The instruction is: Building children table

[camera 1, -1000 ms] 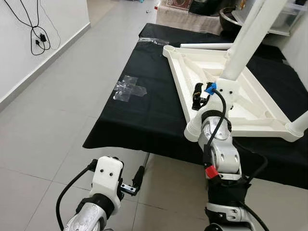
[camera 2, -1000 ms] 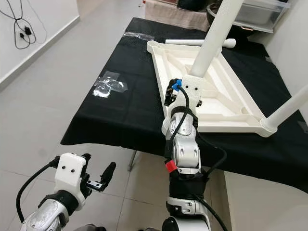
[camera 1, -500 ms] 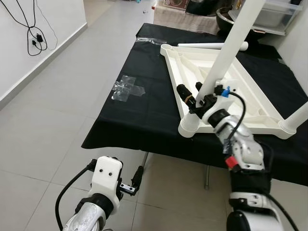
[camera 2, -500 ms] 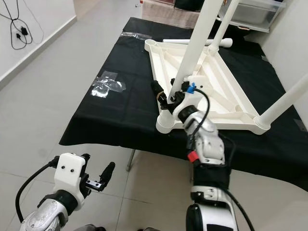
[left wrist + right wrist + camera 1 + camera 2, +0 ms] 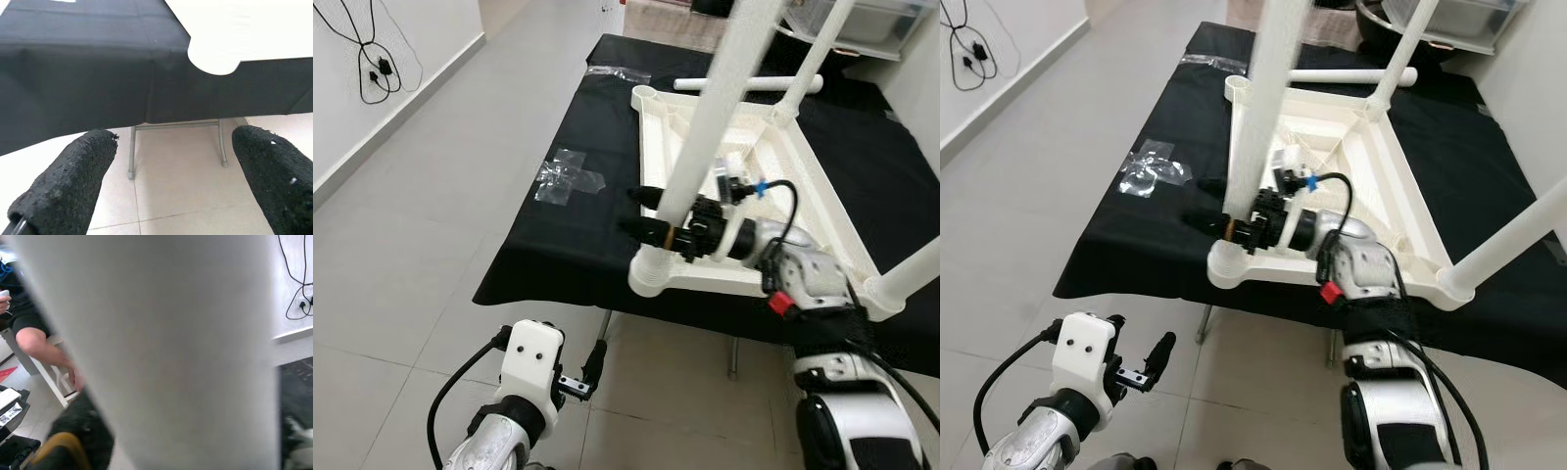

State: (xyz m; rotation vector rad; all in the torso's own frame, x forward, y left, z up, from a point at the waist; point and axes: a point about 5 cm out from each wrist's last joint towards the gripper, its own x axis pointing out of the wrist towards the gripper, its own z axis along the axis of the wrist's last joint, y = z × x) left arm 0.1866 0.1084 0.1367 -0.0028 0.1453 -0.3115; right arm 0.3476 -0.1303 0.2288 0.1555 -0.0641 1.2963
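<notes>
A white children's table top (image 5: 744, 281) lies upside down on a black-clothed table (image 5: 563, 245). Three white legs stand up from it: the near-left leg (image 5: 715, 108), a far one (image 5: 815, 61) and one at the right corner (image 5: 913, 276). My right gripper (image 5: 651, 213) reaches in from the right, its black fingers on either side of the near-left leg (image 5: 161, 333) just above its socket, shut on it. My left gripper (image 5: 176, 181) hangs low over the floor tiles in front of the table, open and holding nothing.
A loose white leg (image 5: 749, 83) lies at the table's far edge. Crumpled clear plastic (image 5: 566, 176) sits on the cloth to the left. The near corner socket (image 5: 654, 271) overhangs the table's front edge. A seated person's leg (image 5: 34, 340) shows beyond.
My right forearm has swung from upright to lying across the table top, and its fingers now clasp the near-left leg's base. The camera has shifted. The left arm stays put.
</notes>
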